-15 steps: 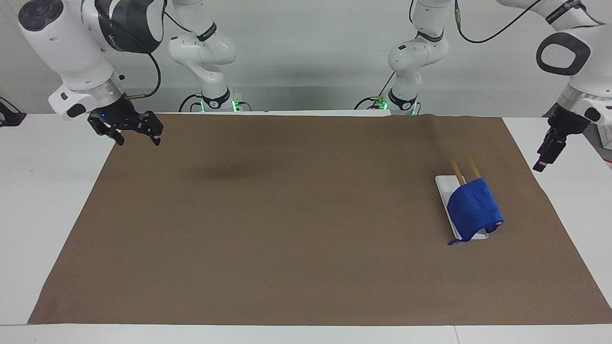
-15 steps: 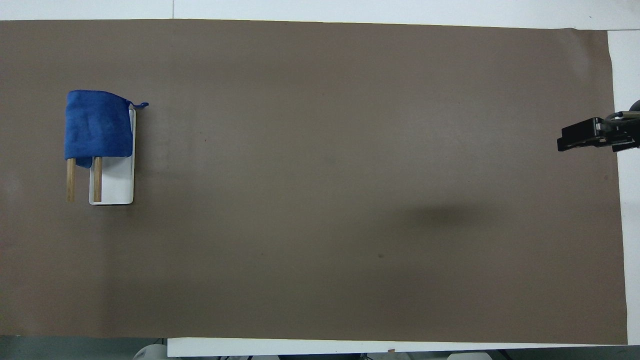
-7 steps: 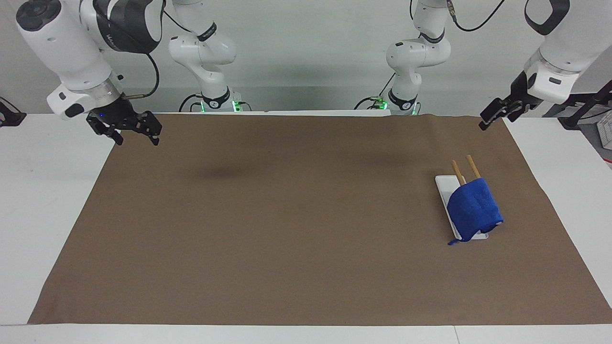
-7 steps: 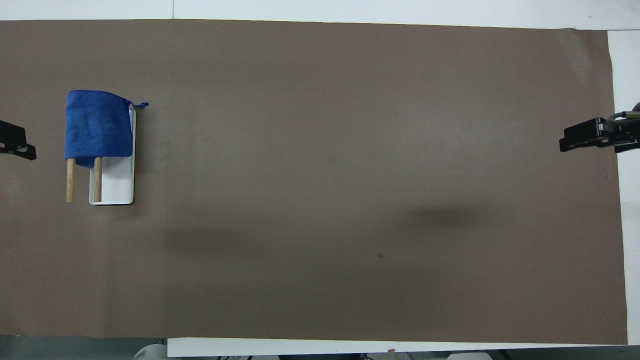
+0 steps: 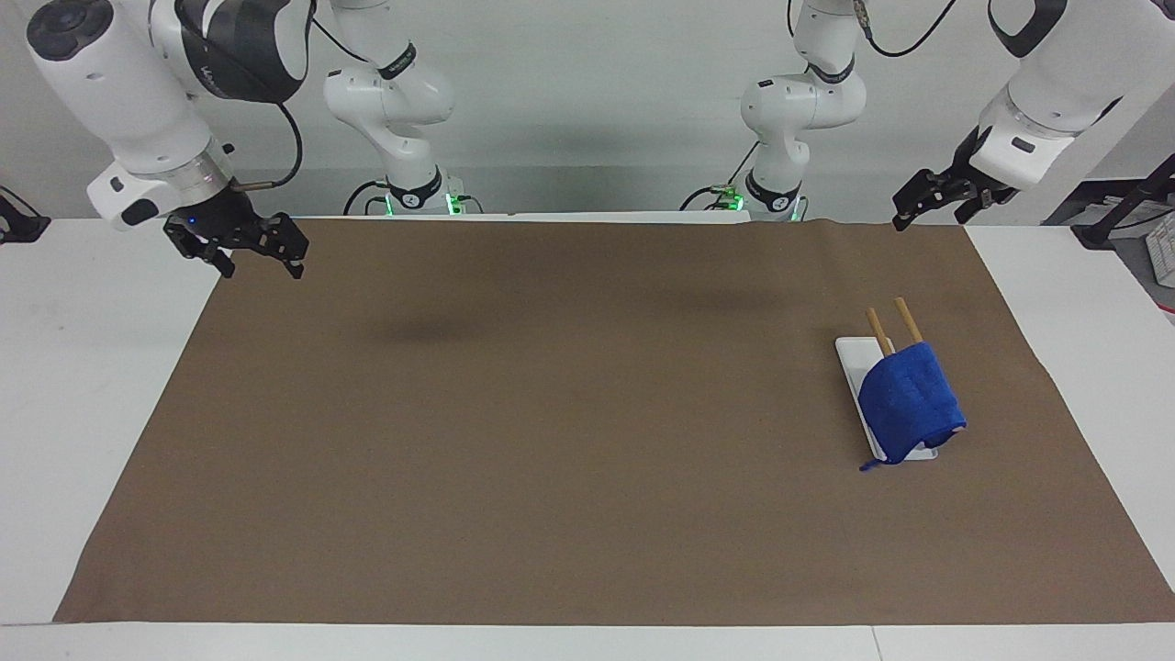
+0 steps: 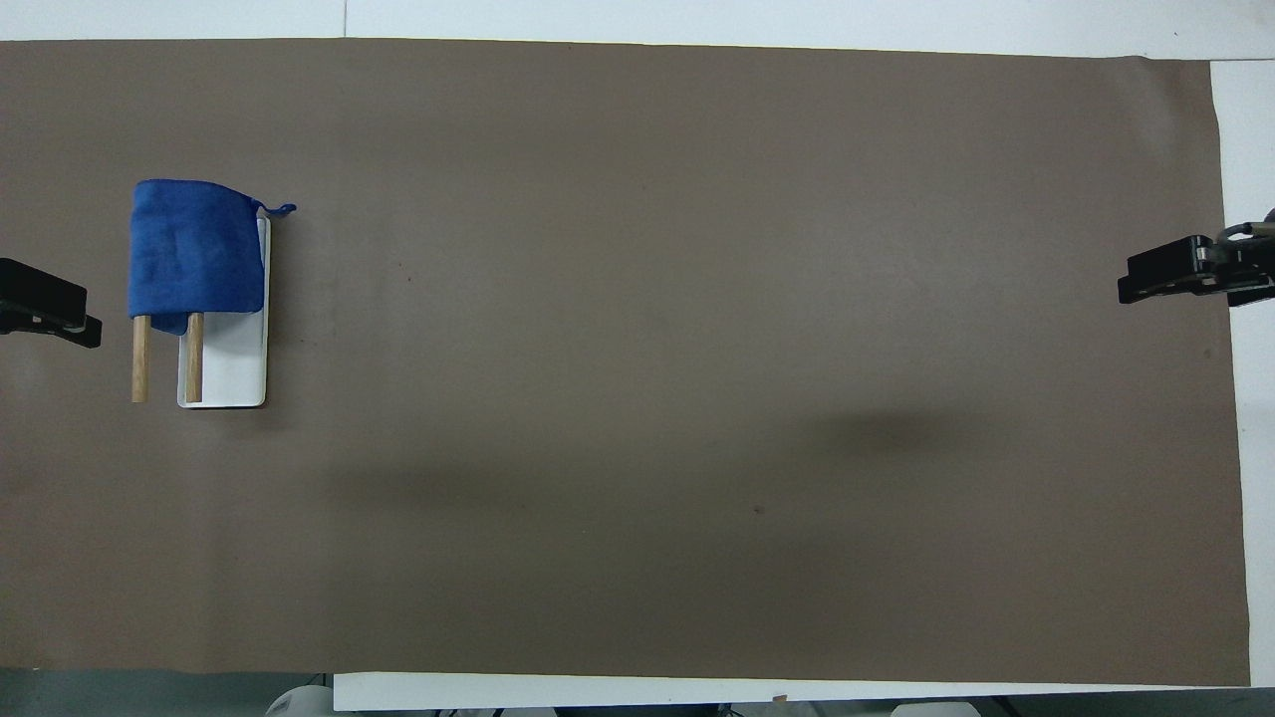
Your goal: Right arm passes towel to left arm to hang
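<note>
Two arms, two grippers, one towel (image 5: 912,400), one white rack base (image 6: 234,373) with two wooden bars (image 6: 194,357).

Towel draped over both bars, toward the left arm's end of the table, bar ends sticking out of it on the side nearer the robots. Corner loop (image 5: 870,464) dangling to the mat at the edge of the base farthest from the robots.

Right gripper (image 5: 262,258) up in the air over the middle of the mat's edge at the right arm's end, fingers spread wide, nothing between them. Left gripper (image 5: 927,204) up over the mat's edge at the robots' end, toward the left arm's side, well apart from the towel, holding nothing; its fingers stand wide apart.

Facing view only: white arm links, dark joint covers, black cables, green lights at both bases, pale wall, height of each gripper off the table. Overhead view only: just black tips of the left gripper (image 6: 60,314) and right gripper (image 6: 1170,281) poking in from either edge.

Brown mat (image 5: 569,441) spread over a white table (image 5: 83,367), two soft shadows lying on it.
</note>
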`<state>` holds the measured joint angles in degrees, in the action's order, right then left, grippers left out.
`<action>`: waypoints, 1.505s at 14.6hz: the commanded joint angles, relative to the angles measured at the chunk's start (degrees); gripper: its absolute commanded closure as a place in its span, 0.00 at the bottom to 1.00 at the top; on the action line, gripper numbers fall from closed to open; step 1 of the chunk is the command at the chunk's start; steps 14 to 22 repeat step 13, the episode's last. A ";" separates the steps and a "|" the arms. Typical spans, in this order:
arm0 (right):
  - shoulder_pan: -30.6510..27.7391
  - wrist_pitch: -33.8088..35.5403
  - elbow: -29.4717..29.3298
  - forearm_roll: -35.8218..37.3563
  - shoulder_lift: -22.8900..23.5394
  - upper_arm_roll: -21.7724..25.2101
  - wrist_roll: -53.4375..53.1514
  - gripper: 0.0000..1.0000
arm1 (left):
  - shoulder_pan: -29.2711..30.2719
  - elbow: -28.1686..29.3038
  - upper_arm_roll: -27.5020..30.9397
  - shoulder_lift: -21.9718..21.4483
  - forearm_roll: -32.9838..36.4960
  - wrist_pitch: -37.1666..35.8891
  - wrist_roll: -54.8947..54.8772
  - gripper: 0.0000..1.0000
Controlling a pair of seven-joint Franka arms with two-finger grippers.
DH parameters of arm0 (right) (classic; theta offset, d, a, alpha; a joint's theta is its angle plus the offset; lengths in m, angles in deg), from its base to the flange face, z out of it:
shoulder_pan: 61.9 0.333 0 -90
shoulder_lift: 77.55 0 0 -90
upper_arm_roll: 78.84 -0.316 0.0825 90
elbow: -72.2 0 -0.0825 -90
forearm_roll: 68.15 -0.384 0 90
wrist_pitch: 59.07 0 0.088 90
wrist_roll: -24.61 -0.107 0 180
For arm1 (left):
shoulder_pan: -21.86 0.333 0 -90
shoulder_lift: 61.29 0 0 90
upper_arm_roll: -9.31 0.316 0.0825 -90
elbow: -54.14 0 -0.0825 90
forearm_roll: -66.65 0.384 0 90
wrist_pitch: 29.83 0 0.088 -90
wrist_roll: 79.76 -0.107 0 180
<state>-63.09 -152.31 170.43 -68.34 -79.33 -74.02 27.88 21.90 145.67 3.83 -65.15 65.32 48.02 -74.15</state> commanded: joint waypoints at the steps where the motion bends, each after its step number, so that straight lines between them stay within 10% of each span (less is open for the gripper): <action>1: -0.48 1.22 -0.94 0.19 0.29 -0.16 -0.55 0.00 | -2.15 -1.43 1.36 1.57 1.06 -1.20 -1.39 0.00; 22: 0.05 0.95 -0.85 0.19 -1.19 -0.43 -0.55 0.00 | -2.59 -4.95 0.57 3.16 0.44 -1.03 -1.13 0.00</action>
